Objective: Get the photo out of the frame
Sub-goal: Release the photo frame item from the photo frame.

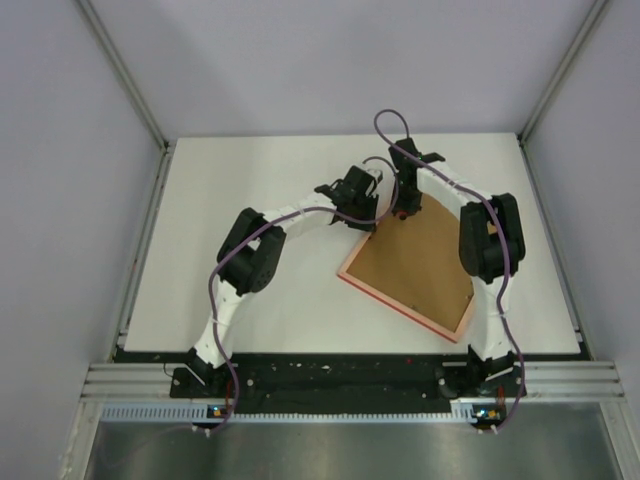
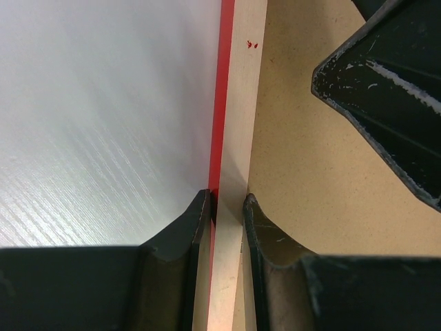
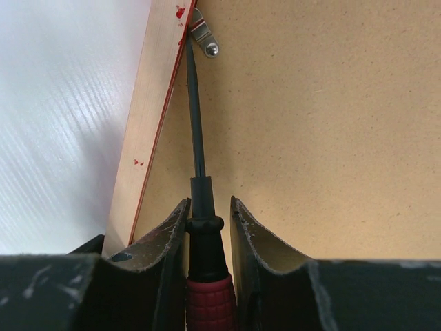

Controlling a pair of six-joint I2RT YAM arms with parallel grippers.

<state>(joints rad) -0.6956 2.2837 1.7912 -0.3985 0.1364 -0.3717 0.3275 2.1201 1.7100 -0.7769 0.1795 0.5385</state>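
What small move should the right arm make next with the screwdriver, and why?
Probably nudge the screwdriver tip sideways against the small metal tab, to swing it aside and free the brown back board. The right gripper holds the tool with its tip at the tab, which sits where board meets rim, and the left gripper clamps the frame steady.

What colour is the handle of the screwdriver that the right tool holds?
The screwdriver handle is red and ribbed; the right wrist view shows it best.
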